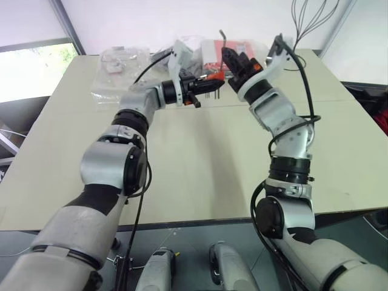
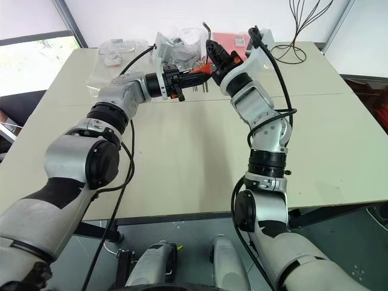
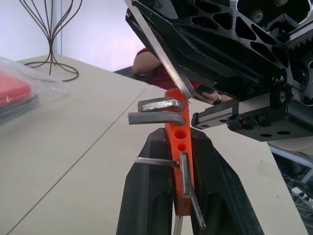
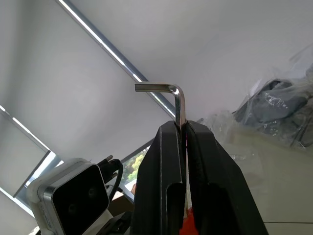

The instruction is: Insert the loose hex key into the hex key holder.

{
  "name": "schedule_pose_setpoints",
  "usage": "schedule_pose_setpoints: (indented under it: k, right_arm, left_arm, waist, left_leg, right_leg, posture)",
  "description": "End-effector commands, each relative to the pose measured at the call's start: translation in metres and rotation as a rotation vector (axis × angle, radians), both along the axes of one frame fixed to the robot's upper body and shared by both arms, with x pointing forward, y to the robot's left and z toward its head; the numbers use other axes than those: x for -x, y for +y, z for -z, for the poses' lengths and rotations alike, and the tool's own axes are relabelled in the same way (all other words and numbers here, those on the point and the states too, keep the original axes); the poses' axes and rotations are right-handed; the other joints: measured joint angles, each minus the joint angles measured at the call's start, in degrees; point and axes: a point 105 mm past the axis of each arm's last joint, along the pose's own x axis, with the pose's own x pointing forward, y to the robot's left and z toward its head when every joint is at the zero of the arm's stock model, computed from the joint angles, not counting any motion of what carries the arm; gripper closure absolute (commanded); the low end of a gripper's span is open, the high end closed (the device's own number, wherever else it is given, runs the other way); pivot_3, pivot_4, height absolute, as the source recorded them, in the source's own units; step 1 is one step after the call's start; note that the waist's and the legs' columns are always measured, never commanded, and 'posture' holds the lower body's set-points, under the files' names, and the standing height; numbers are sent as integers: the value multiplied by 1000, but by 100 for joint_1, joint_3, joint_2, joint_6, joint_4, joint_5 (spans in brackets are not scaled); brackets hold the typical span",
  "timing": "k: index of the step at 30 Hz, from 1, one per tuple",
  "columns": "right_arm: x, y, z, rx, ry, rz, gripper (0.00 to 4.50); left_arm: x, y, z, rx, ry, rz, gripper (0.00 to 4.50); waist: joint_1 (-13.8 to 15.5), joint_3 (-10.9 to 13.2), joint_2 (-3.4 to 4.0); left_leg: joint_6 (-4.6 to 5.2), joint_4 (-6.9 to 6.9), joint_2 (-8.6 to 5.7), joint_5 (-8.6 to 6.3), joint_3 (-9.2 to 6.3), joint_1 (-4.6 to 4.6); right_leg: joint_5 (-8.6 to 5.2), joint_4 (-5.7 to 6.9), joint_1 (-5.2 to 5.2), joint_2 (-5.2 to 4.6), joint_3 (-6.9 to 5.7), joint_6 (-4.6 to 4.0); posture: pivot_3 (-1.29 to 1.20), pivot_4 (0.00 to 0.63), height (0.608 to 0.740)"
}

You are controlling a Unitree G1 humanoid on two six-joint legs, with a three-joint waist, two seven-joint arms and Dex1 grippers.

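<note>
The left gripper (image 3: 181, 196) clamps the orange plastic hex key holder (image 3: 178, 147); the right gripper (image 4: 183, 132) pinches the thin, L-shaped grey metal loose hex key (image 4: 180, 105).

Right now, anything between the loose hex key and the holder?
Nothing visible. The right claw pinches the loose hex key; its lower end sits at the top of the hex key holder, clamped in the left claw.

Plastic bags (image 1: 115, 66) crowd the far table (image 1: 206, 170) (near half bare).
</note>
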Motion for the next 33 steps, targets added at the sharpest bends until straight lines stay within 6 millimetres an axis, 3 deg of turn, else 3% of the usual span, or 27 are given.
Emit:
schedule_pose_setpoints:
  k: [1,33]
  right_arm:
    - [6,-2,-11,-13,-53,2,4455]
    - [2,-10,-10,-21,-50,27,4455]
  left_arm:
    - [4,1,-28,41,-75,25,4500]
    - [6,8,-29,58,-61,46,4500]
  waist:
    - [0,0,0]
    - [0,0,0]
  left_leg:
    - [0,1,0,0,0,0]
    - [0,4,0,0,-1,1]
  right_leg:
    - [0,0,0,0,0,0]
    - [0,8,0,0,0,0]
  posture:
    - [0,150,740]
    - [0,150,740]
